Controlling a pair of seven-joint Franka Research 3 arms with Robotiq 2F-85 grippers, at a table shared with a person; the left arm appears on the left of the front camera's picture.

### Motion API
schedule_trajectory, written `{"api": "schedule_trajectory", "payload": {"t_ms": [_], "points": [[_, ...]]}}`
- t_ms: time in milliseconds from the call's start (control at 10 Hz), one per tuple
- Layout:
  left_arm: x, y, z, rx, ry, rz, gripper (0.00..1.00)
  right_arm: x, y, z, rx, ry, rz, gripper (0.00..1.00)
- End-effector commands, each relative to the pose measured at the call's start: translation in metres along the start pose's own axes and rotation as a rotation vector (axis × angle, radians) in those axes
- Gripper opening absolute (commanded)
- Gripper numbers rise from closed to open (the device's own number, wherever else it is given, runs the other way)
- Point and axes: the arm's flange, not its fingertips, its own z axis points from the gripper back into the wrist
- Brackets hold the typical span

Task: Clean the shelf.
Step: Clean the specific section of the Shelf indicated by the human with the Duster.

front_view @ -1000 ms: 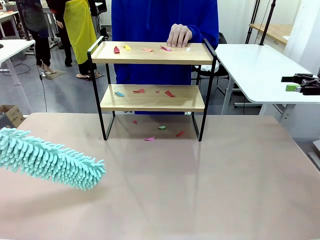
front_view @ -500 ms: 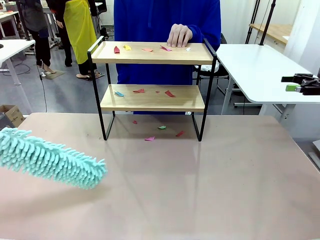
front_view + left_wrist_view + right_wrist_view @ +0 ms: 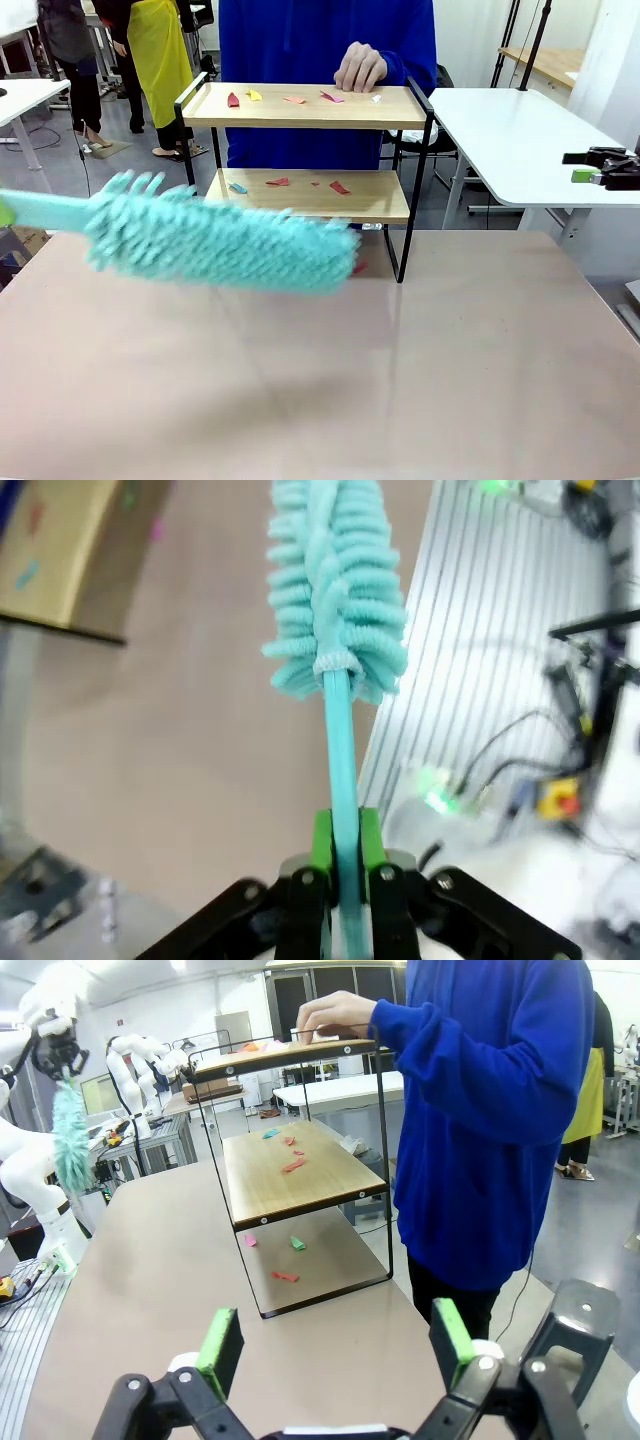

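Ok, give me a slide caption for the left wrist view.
Left hand gripping the teal duster by its handle, fluffy head over the tan table near the wooden shelf.

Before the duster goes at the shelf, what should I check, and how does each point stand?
1. Grip: left end effector shut on the duster handle: ok.
2. Shelf steadied: a person's hand rests on its top: ok.
3. Shelf clean: coloured scraps lie on both boards: not ok.
4. Duster head touching the lower board: blurred, cannot tell.
5. Right end effector open, apart from the shelf: ok.
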Motion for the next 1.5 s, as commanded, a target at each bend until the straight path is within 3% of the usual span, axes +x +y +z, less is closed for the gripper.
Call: {"api": "schedule_trajectory", "payload": {"t_ms": [0,200,500,700,800,900,1400], "points": [[0.053,-0.03,0.014,0.027,-0.154,0.141,0.13,0.002,0.001,-0.001,-0.001,-0.002,0.004,1.0],[0.102,-0.064,0.019,0.18,-0.274,0.301,0.13,0.002,0.001,-0.001,-0.001,-0.002,0.004,1.0],[0.168,-0.085,0.012,0.368,-0.51,0.514,0.13,0.002,0.001,-0.001,-0.001,-0.002,0.004,1.0],[0.213,-0.091,0.001,0.416,-0.549,0.564,0.13,0.002,0.001,-0.001,-0.001,-0.002,0.004,1.0],[0.234,-0.09,0.001,0.382,-0.522,0.568,0.13,0.002,0.001,-0.001,-0.001,-0.002,0.004,1.0],[0.195,-0.093,0.003,0.357,-0.563,0.542,0.13,0.002,0.001,-0.001,-0.001,-0.002,0.004,1.0],[0.203,-0.092,0.002,0.344,-0.557,0.534,0.13,0.002,0.001,-0.001,-0.001,-0.002,0.004,1.0]]}}
